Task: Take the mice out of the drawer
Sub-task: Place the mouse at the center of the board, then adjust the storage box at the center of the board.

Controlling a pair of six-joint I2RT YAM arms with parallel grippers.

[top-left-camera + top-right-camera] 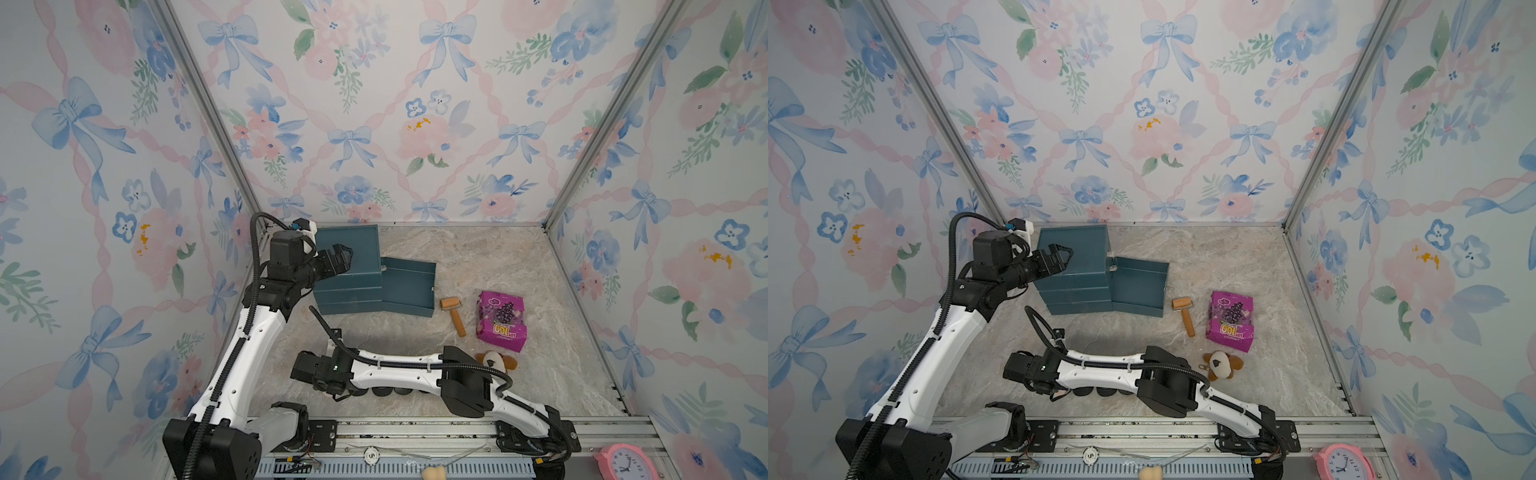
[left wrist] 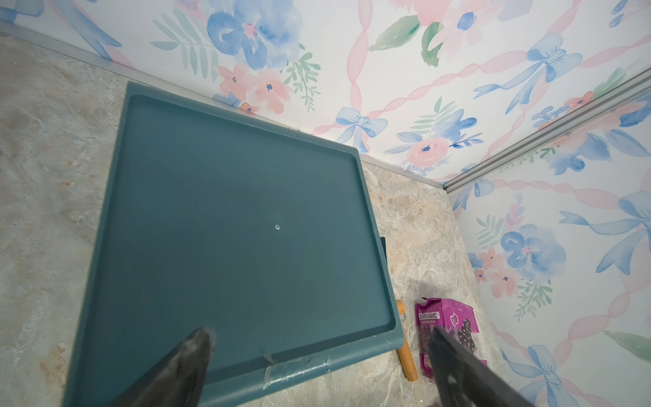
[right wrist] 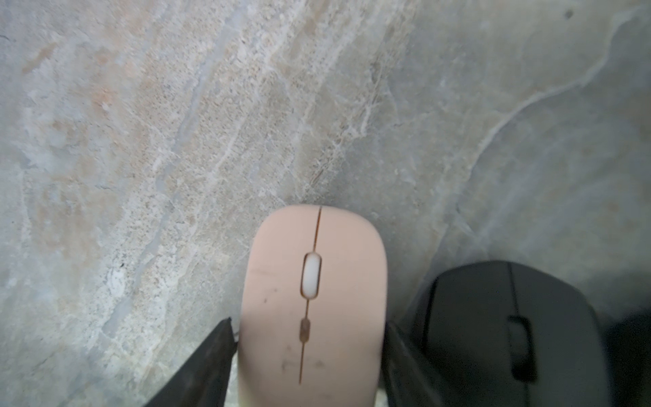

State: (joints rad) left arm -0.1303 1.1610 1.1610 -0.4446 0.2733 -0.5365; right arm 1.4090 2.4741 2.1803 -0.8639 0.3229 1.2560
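Hovering over the flat top of the blue cabinet [image 1: 349, 286] at the far left, the left gripper [image 2: 318, 334] has its fingers spread wide and grips nothing, probably parked there to stay clear of the work. Just right of it the drawer [image 1: 409, 286] stands pulled out, and no mouse shows inside it. Nearer the front, low over the table [image 1: 478, 257], the right gripper [image 3: 309, 324] straddles the pink mouse [image 3: 313, 282], which seems to lie flat on the stone; whether the jaws pinch it or have let go I cannot tell (a thin gap shows on one side). Further right, black mice [image 1: 382, 390] sit in a row beneath that forearm, the nearest black mouse [image 3: 500, 334] just beside the pink one, so this reads as a set-down among those already out
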